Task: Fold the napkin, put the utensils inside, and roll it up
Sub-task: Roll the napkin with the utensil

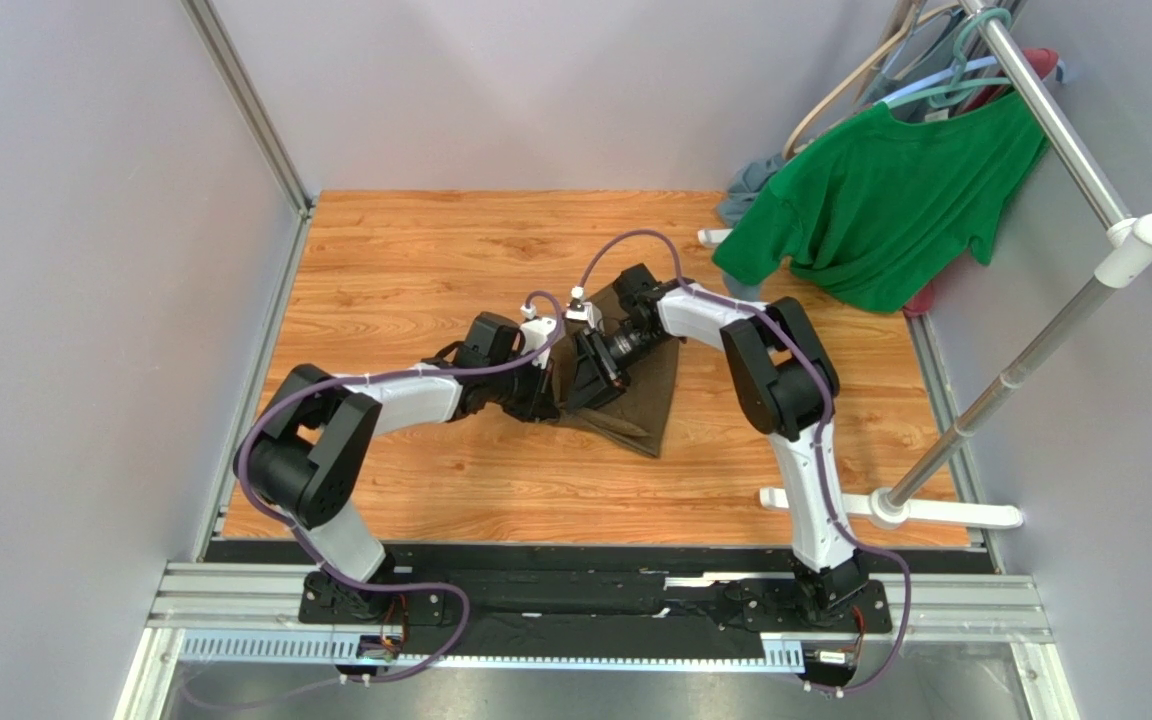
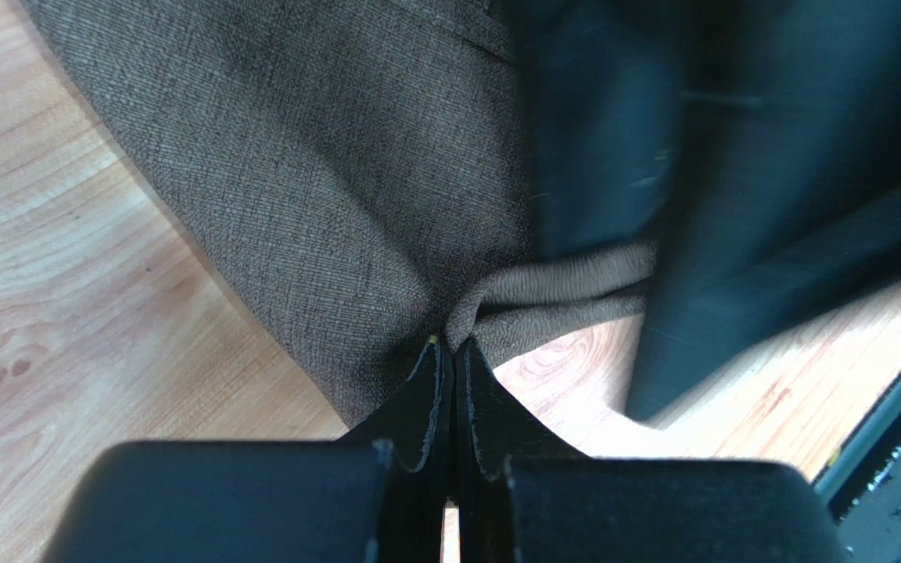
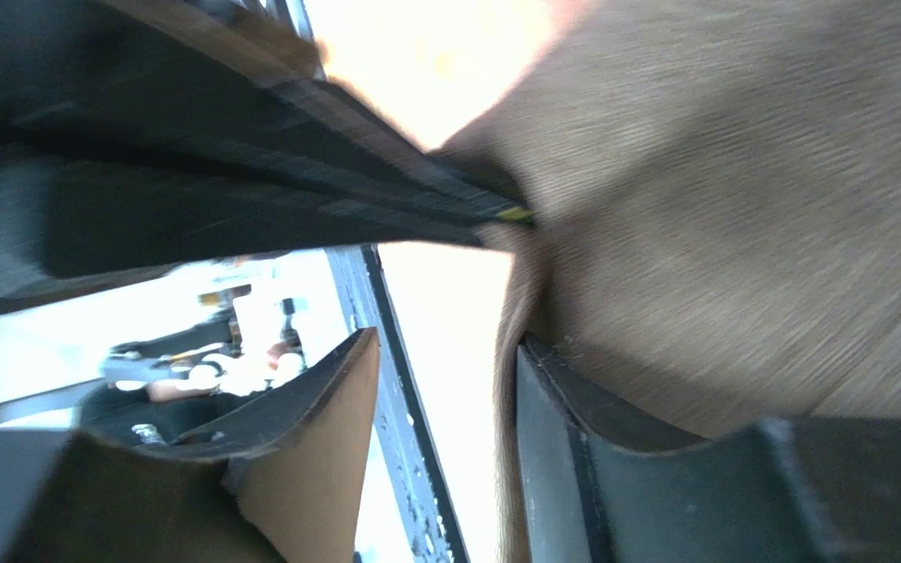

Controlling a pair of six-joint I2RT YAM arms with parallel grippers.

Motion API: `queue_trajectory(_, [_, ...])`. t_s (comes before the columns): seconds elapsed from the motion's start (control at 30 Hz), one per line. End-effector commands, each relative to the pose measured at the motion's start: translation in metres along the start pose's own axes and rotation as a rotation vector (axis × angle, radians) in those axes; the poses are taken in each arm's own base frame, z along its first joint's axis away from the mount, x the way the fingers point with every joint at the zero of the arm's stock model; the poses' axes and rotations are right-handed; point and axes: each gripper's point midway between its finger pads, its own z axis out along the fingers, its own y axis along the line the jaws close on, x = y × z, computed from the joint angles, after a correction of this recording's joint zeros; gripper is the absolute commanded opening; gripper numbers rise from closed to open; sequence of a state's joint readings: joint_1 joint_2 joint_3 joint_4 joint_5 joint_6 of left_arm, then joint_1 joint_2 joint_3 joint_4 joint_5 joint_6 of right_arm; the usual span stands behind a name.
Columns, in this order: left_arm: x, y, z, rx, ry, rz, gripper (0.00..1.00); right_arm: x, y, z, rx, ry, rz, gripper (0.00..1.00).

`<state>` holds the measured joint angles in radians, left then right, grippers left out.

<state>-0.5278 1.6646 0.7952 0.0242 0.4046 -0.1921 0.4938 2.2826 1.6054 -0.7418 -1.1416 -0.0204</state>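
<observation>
The dark olive-brown napkin (image 1: 642, 402) lies bunched on the wooden table, partly lifted between the two arms. My left gripper (image 1: 549, 387) is shut on a gathered fold of the napkin's edge, seen up close in the left wrist view (image 2: 455, 352), where the cloth (image 2: 338, 188) spreads away above the fingers. My right gripper (image 1: 585, 368) faces it closely. In the right wrist view its jaws (image 3: 449, 352) stand open, and the napkin (image 3: 749, 199) drapes against the right-hand finger (image 3: 585, 446) without being pinched. No utensils are in view.
A bright green T-shirt (image 1: 883, 195) hangs from a metal clothes rack (image 1: 1056, 128) at the back right, with a grey-blue garment (image 1: 748, 180) behind it. The rack's white foot (image 1: 913, 513) lies on the table's right side. Grey walls enclose the table.
</observation>
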Motion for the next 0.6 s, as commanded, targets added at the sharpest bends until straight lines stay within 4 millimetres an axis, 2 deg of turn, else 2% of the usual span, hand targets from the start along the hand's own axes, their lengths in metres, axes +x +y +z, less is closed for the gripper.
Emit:
queue_trajectory(0.0, [0.016,-0.001,-0.001,-0.001,0.103,-0.049,0.0,-0.009,0.029,-0.028,0.082,-0.082,-0.116,0.53])
queue_trajectory(0.07, [0.019,0.0,-0.002,0.003,0.124,-0.077,0.0,-0.01,0.037,-0.039,0.127,-0.124,-0.159,0.54])
queue_trajectory(0.1, [0.019,0.0,-0.002,0.006,0.126,-0.082,0.0,-0.004,0.032,-0.042,0.141,-0.142,-0.122,0.55])
queue_trajectory(0.13, [0.02,0.003,-0.003,0.005,0.133,-0.106,0.0,-0.005,0.04,-0.05,0.171,-0.173,-0.152,0.56])
queue_trajectory(0.17, [0.021,0.003,-0.004,0.016,0.137,-0.117,0.0,-0.002,0.04,-0.053,0.19,-0.189,-0.153,0.56])
queue_trajectory(0.23, [0.022,0.003,-0.004,0.024,0.146,-0.124,0.0,0.009,0.027,-0.057,0.264,-0.227,-0.146,0.56])
queue_trajectory(0.3, [0.02,-0.001,-0.003,0.049,0.148,-0.12,0.0,0.003,0.037,-0.069,0.328,-0.311,-0.225,0.57])
queue_trajectory(0.33, [0.02,-0.002,-0.003,0.054,0.153,-0.121,0.0,0.015,0.023,-0.069,0.39,-0.32,-0.213,0.57])
queue_trajectory(0.37, [0.021,-0.003,-0.003,0.064,0.158,-0.121,0.0,0.011,0.041,-0.079,0.422,-0.382,-0.281,0.57])
queue_trajectory(0.4, [0.017,-0.005,-0.003,0.074,0.156,-0.118,0.0,0.01,0.046,-0.076,0.458,-0.407,-0.352,0.57])
queue_trajectory(0.43, [0.019,-0.006,-0.004,0.078,0.166,-0.122,0.0,0.016,0.035,-0.079,0.566,-0.421,-0.377,0.57])
queue_trajectory(0.47, [0.019,-0.007,-0.004,0.085,0.17,-0.123,0.0,0.017,0.034,-0.083,0.642,-0.431,-0.44,0.57])
queue_trajectory(0.5, [0.016,-0.008,-0.004,0.09,0.168,-0.122,0.0,0.017,0.051,-0.077,0.671,-0.451,-0.529,0.57])
queue_trajectory(0.53, [0.018,-0.008,-0.003,0.09,0.181,-0.125,0.0,0.022,0.038,-0.082,0.772,-0.47,-0.527,0.57])
queue_trajectory(0.57, [0.018,-0.008,-0.003,0.093,0.184,-0.125,0.0,0.022,0.04,-0.082,0.804,-0.476,-0.578,0.58])
